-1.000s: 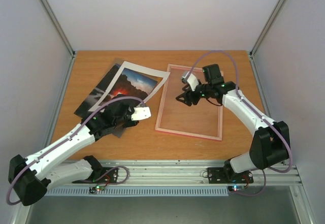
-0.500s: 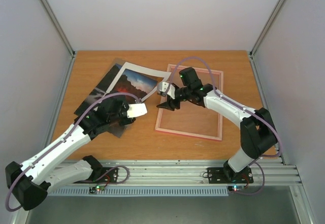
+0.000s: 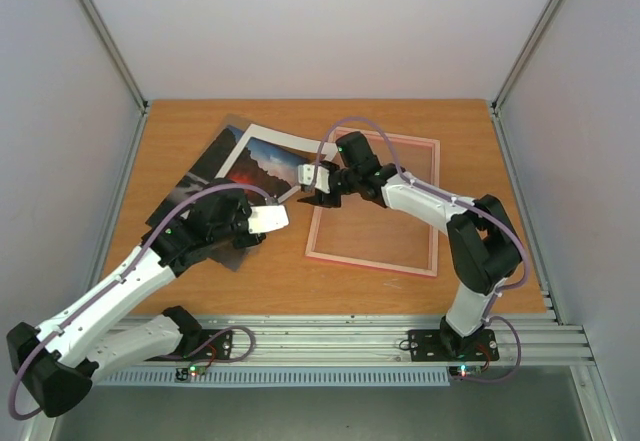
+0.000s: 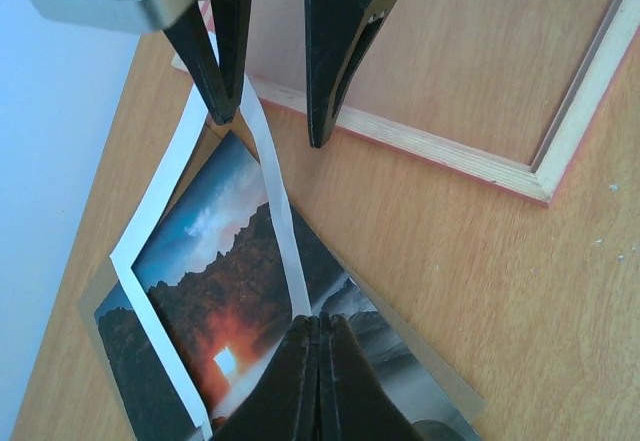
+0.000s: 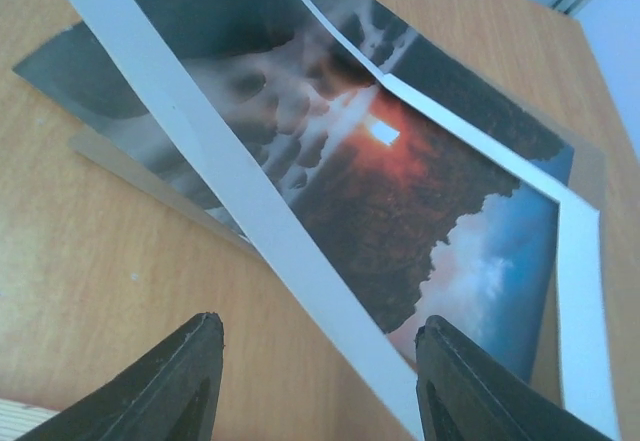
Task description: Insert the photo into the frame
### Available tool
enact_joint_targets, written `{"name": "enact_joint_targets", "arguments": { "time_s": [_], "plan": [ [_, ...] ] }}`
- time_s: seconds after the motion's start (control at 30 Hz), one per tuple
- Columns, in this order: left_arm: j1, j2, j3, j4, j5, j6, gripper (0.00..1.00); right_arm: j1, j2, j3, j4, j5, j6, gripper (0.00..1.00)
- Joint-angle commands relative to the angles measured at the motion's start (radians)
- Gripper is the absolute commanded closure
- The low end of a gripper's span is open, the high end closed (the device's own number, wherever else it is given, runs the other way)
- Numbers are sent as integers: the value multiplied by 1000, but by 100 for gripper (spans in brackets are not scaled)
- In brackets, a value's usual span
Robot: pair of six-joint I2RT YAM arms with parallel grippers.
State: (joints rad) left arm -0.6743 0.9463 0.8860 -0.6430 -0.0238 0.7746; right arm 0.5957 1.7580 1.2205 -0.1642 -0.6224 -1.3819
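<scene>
The seascape print with a red sun (image 3: 262, 161) sits left of centre on the wooden bench (image 3: 480, 161), with a separate white mat bowed upward above it. The left gripper (image 4: 318, 336) is pinched tight on the mat's near corner. The right gripper (image 4: 270, 126) stands parted, at the mat's white edge. The thin pink rectangular frame (image 3: 370, 264) lies flat just beside it, on the right half.

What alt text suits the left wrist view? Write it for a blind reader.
The left end effector is shut on the near edge of a loose white mat above the photo, a red sunset seascape. The right end effector, open, is at the mat's far corner. The frame lies flat on the table beyond.
</scene>
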Motion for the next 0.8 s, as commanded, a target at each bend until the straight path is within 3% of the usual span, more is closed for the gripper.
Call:
{"name": "enact_joint_targets", "arguments": {
  "time_s": [0.0, 0.2, 0.27, 0.3, 0.4, 0.43, 0.5, 0.77],
  "plan": [
    [3, -24, 39, 14, 32, 8, 100, 23, 36, 2, 87, 44, -122, 50],
    [3, -72, 32, 35, 2, 36, 100, 32, 44, 60, 150, 86, -58, 95],
    [10, -94, 25, 64, -33, 51, 99, 32, 37, 99, 133, 96, -15, 99],
    [20, -99, 28, 87, -61, 55, 90, 32, 28, 115, 119, 94, 9, 99],
    [84, -86, 86, 137, -121, -7, 35, 31, -4, 149, 79, 54, 75, 99],
    [116, -83, 111, 153, -124, -32, 21, 32, -11, 159, 63, 39, 101, 99],
    [212, -84, 156, 198, -116, -93, 3, 33, -19, 192, 23, 23, 161, 99],
    [471, 14, 446, 310, -212, -293, 1, 55, -29, 386, -192, -37, 411, 99]
  ]
}}
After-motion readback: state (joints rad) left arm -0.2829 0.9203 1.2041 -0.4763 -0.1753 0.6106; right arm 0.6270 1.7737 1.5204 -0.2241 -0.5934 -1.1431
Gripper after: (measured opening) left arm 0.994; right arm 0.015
